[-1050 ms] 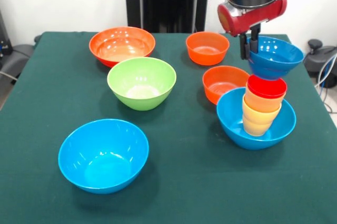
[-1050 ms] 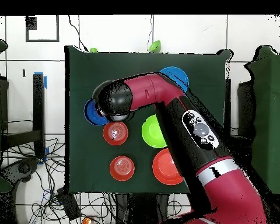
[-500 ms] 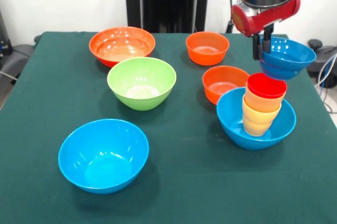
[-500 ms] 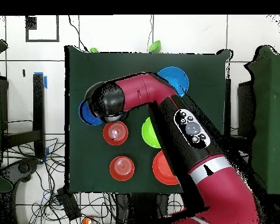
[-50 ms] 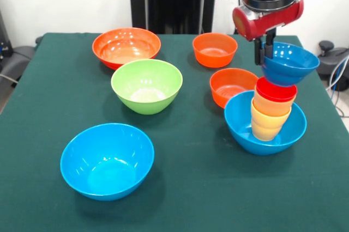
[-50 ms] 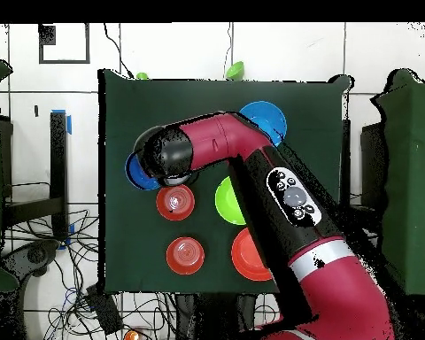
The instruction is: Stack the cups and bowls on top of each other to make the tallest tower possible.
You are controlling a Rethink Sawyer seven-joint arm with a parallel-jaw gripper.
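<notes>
The tower stood toward the right side of the green surface in the front view: a large light-blue bowl as base, with a column of nested cups inside it, yellow-orange cups low and a red cup on top. A small dark blue bowl hung just above the red cup, slightly tilted, its underside close to or touching the cup's rim; contact could not be confirmed. The hand pinched this bowl by its left rim, one finger either side of the wall. The red and black arm reached down from above.

Just left of the tower sat a small orange bowl, touching or nearly touching the base bowl. Another small orange bowl sat behind it. The large green bowl lay mid-surface, the large orange bowl behind it, the second light-blue bowl near the front left. All stood upright and separate.
</notes>
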